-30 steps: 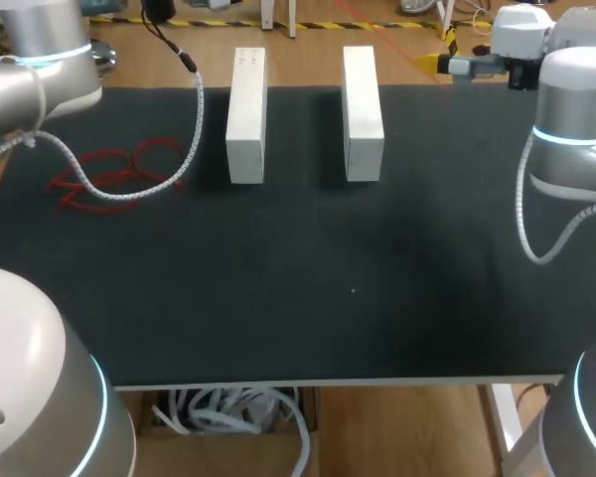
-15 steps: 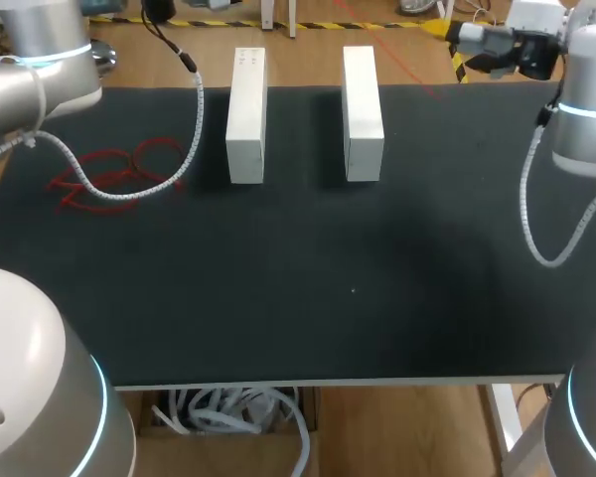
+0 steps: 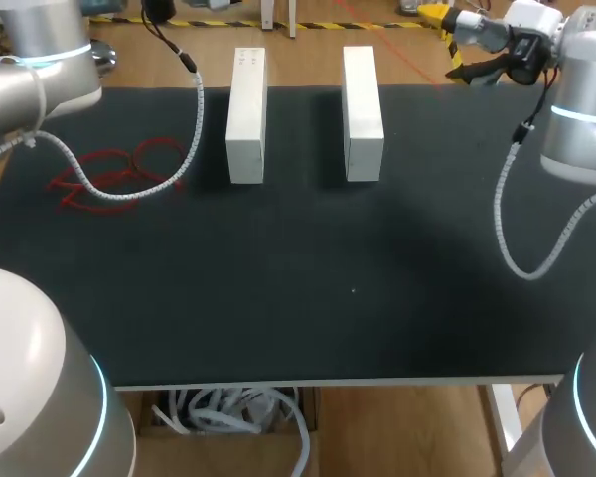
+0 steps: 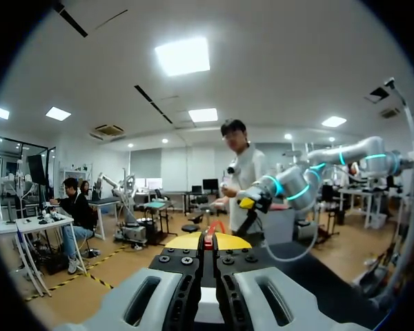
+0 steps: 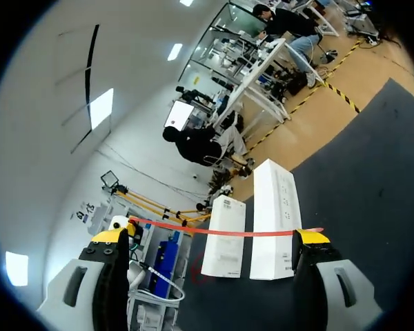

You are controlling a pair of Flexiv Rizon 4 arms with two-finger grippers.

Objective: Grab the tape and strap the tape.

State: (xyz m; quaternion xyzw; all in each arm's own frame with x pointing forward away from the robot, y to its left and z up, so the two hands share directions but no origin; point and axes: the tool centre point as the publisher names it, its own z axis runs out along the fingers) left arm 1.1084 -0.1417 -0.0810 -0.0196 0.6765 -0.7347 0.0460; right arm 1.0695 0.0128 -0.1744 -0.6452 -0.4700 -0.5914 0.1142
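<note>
The tapes are thin red bands. A loose heap of them lies at the table's far left. My right gripper is open wide, and one red band, held by my left gripper, reaches out towards it. In the head view my right gripper hovers past the table's far right corner. My left gripper is shut, with a bit of red band pinched between its yellow tips. It is out of the head view, high off the table.
Two white boxes stand side by side at the back of the black table. The right wrist view shows them ahead of the red band. A white cable hangs over the red heap.
My right gripper has turned and risen a little, staying near the table's far right corner. The left arm has kept still.
</note>
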